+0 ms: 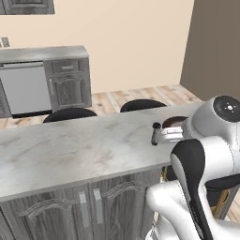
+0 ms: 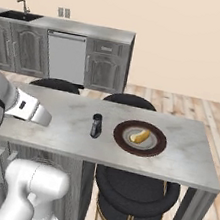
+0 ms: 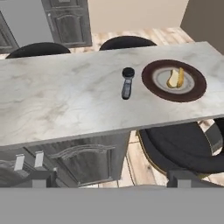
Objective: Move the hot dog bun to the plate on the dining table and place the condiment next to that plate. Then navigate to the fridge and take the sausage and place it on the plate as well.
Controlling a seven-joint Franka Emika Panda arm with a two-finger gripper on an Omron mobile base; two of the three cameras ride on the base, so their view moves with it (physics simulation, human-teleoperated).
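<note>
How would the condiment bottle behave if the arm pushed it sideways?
The condiment stands upright and is tall for its narrow base, so it would probably tip. Its round body might then roll on the smooth dining table, perhaps toward the plate beside it.

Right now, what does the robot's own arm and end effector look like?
The arm is glossy white, built of rounded segments with black bands at the joints and a round dark cap with a small pale mark on one joint. A silvery-grey wrist section leads forward. The end effector shows two small dark grey, blocky finger tips. No loose cables are visible.
</note>
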